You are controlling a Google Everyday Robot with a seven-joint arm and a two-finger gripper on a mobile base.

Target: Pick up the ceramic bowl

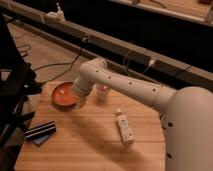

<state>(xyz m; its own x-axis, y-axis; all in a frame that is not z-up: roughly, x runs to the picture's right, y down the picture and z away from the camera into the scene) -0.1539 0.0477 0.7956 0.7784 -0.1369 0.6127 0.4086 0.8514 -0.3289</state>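
The ceramic bowl [64, 94] is a shallow orange-red dish with a darker rim at the far left of the wooden table [95, 142]. My white arm reaches across from the right, and its wrist hangs over the bowl's right edge. The gripper [80, 101] points down at the bowl's right rim and is mostly hidden behind the wrist. A small pale cup [102, 92] stands just right of the wrist.
A white bottle [123, 127] lies on its side right of centre. A black and blue flat object [41, 132] lies at the left front. A dark frame [12, 95] stands off the table's left edge. Cables lie on the floor behind.
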